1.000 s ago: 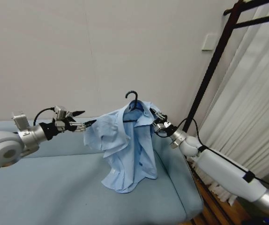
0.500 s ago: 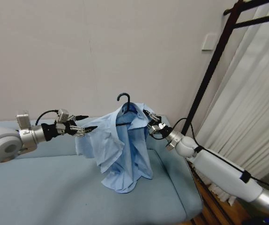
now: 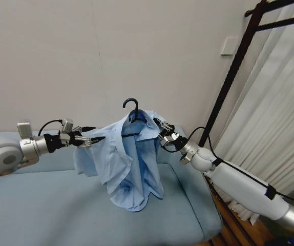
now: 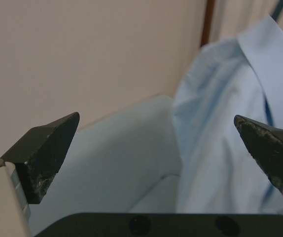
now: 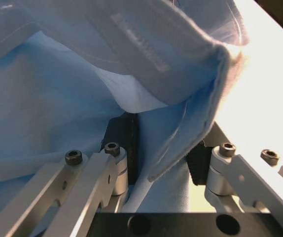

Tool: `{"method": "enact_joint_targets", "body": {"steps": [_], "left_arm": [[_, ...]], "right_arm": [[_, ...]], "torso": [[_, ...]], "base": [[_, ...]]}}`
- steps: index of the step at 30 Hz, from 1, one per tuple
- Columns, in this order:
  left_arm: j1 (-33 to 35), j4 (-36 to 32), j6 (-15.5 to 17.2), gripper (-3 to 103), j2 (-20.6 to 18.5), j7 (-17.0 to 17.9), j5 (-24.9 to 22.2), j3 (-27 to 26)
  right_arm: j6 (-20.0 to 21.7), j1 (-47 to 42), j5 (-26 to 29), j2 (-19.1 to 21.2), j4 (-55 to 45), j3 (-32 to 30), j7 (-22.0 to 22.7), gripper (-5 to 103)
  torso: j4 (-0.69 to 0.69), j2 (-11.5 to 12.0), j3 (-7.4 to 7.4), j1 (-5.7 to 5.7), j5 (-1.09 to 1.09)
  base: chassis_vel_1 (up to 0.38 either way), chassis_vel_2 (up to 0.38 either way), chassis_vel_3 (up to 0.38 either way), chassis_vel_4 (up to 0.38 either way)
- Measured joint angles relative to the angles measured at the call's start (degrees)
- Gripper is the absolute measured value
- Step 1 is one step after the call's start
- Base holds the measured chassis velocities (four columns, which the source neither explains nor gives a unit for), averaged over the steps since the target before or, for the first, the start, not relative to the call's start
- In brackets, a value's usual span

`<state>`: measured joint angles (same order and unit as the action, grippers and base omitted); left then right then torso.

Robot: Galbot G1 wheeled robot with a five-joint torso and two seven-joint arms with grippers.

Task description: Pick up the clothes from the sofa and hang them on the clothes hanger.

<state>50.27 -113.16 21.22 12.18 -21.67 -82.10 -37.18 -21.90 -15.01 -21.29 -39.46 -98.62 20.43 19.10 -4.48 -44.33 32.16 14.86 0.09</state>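
Observation:
A light blue shirt (image 3: 134,164) hangs on a black hanger (image 3: 131,105) above the pale blue sofa (image 3: 60,205), its hem touching the seat. My right gripper (image 3: 163,137) holds the shirt's right shoulder. In the right wrist view it (image 5: 163,158) is shut on a fold of the shirt (image 5: 72,98). My left gripper (image 3: 98,139) reaches in at the shirt's left shoulder. The left wrist view shows it (image 4: 156,120) open, fingertips wide apart with nothing between them and the shirt (image 4: 220,123) just beyond.
A black clothes rack (image 3: 228,82) rises at the right, slanting up to the top corner. White curtains (image 3: 275,118) hang behind it. A plain wall backs the sofa. The sofa's right end (image 3: 203,215) lies close to the rack's foot.
The shirt and hanger have moved left, carried by my right gripper. The left gripper has barely moved and stays open at the shirt's left shoulder.

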Motion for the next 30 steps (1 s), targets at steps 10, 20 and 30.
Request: {"method": "enact_joint_targets", "body": {"steps": [10, 20, 30], "left_arm": [[-1.6, -0.5, -0.4, 100, 0.0, -0.1, 4.0, -1.3], [2.0, -6.1, -4.7, 100, 13.3, -0.5, 25.7, 0.1], [-16.6, 4.9, -6.0, 100, 16.1, -1.3, 26.1, 18.5]], "right_arm": [[-0.3, 3.3, 2.6, -1.8, 3.8, 0.9, -1.5, 24], [-1.2, 4.3, 4.8, -1.0, 7.2, 0.4, -3.1, 24], [-1.6, 4.6, 2.4, -4.2, 9.5, 1.3, -3.7, 24]], "torso": [[0.03, 0.0, 0.00, 0.00, 0.04], [-0.03, 0.0, 0.00, 0.00, 0.00], [0.02, 0.0, 0.00, 0.00, 0.04]], "base": [[0.000, 0.000, 0.000, 0.000], [0.000, 0.000, 0.000, 0.000], [0.000, 0.000, 0.000, 0.000]]}}
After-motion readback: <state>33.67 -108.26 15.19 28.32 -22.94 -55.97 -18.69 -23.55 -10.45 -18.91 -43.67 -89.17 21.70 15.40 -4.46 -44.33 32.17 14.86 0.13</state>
